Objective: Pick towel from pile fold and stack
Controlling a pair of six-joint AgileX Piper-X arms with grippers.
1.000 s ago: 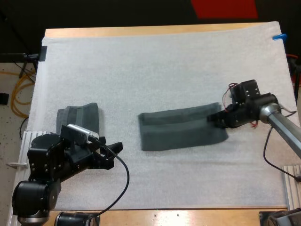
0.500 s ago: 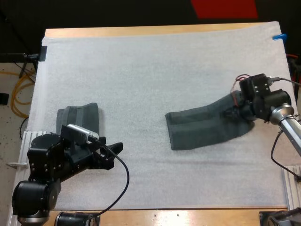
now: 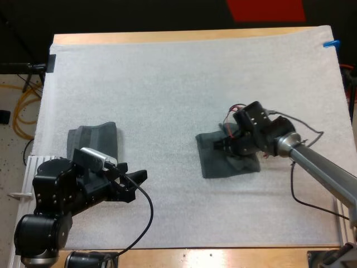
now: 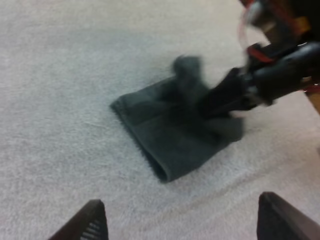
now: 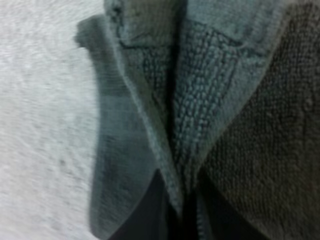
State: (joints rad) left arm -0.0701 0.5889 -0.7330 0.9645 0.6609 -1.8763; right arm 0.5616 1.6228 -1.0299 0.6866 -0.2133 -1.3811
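Right gripper (image 3: 227, 144) is clamped on the towel (image 3: 223, 160) edge, with cloth pinched between both fingers (image 5: 147, 217). It holds the edge low over the towel's other half, likely to lay it down as a fold. The towel sits right of centre on the mat (image 3: 167, 84), left part flat, doubled part bunched under the gripper. Left gripper (image 4: 180, 200) has its fingers apart and holds nothing. It is parked at the mat's near left, just beside the stack (image 3: 92, 139), probably to stay clear of the fold. Stacking not yet done.

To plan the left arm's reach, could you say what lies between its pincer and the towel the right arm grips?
High view: only bare mat between left pincer and towel.
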